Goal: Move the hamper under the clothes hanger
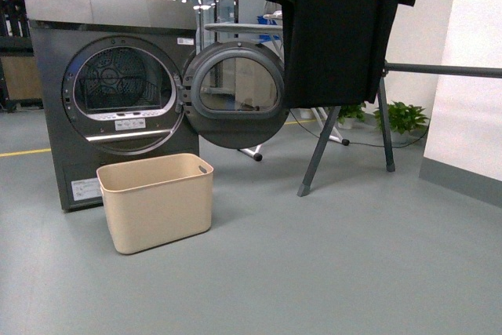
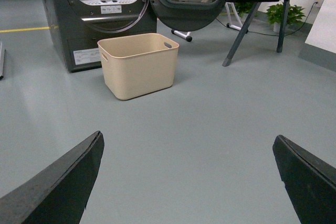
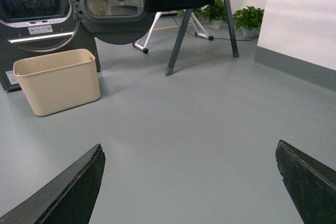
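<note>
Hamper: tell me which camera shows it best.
Left wrist view: the hamper is whole, seen from above, with rim and both slot handles showing. Front view has the hamper whole but from lower, one handle showing. Right wrist view shows the hamper about as large, handles unclear.

- The dryer [image 1: 55, 76] stands just behind the hamper [image 1: 155, 202] and closes off that side.
- The open dryer door [image 1: 235, 132] juts out above and behind the hamper's right corner.
- Right of the hamper, bare floor [image 1: 329, 256] runs to the clothes hanger [image 1: 320, 151] legs.
- In front of the hamper, the floor lies open.
</note>
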You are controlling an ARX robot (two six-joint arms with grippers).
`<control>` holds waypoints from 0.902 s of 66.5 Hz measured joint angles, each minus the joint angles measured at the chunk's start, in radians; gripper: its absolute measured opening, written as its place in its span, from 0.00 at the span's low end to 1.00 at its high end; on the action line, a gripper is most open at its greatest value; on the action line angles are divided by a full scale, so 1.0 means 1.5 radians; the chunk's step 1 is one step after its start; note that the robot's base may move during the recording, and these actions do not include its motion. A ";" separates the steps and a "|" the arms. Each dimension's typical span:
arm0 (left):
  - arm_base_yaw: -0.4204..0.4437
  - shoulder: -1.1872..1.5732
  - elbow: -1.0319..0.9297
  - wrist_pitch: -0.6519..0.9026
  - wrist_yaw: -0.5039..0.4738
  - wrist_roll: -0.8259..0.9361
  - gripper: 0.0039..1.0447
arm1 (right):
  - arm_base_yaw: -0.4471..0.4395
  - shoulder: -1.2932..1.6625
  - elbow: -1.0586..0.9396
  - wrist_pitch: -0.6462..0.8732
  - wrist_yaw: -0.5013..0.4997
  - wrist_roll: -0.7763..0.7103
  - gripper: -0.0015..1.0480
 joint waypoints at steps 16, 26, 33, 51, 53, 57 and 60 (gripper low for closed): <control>0.000 0.000 0.000 0.000 0.000 0.000 0.94 | 0.000 0.000 0.000 0.000 -0.001 0.000 0.92; 0.000 0.001 0.000 0.000 0.000 0.000 0.94 | 0.000 0.000 0.000 0.000 0.000 0.000 0.92; 0.000 0.001 0.000 0.000 -0.001 0.000 0.94 | 0.000 0.000 0.000 0.000 0.000 0.000 0.92; 0.000 0.001 0.000 0.000 0.000 0.000 0.94 | 0.000 0.000 0.000 0.000 0.000 0.000 0.92; 0.000 0.001 0.000 0.000 0.000 0.000 0.94 | 0.000 0.000 0.000 0.000 0.000 0.000 0.92; 0.000 0.001 0.000 0.000 0.000 0.000 0.94 | 0.000 0.000 0.000 0.000 -0.001 0.000 0.92; 0.000 0.000 0.000 0.000 0.000 0.000 0.94 | 0.000 0.000 0.000 0.000 -0.001 0.000 0.92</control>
